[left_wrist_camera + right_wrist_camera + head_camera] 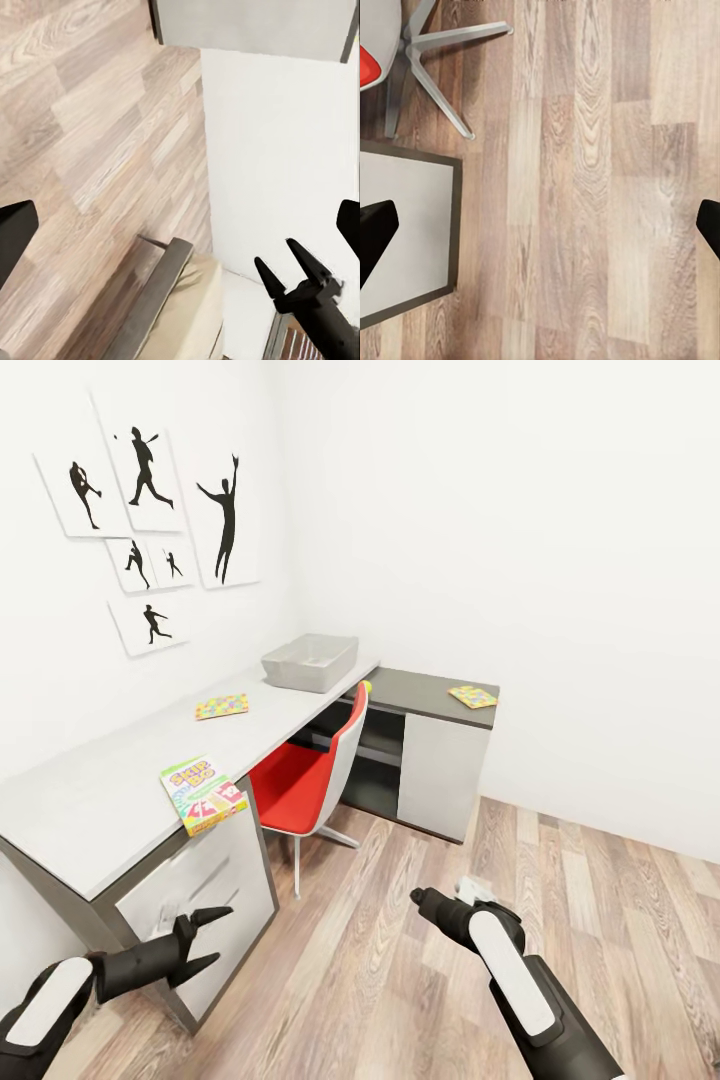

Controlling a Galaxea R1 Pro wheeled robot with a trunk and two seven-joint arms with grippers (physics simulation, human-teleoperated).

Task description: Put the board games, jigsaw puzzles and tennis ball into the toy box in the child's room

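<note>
Tennis ball mostly hidden behind red chair.

The pale tabletop carries a SKIP-BO box, one jigsaw puzzle and the grey toy box. The dark cabinet top carries another jigsaw puzzle.

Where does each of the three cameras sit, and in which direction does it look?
Head view: high on the robot, looking forward and down at the desk, the grey tray and the red chair; both arms show, with the left claw open.
Left wrist view: on the left arm, looking sideways at the wood floor and a white wall; the left claw shows.
Right wrist view: on the right arm, looking straight down at the floor and the chair's legs; dark fingertips stand wide apart.
Shared: all see the floor; head and right wrist see the chair.
</note>
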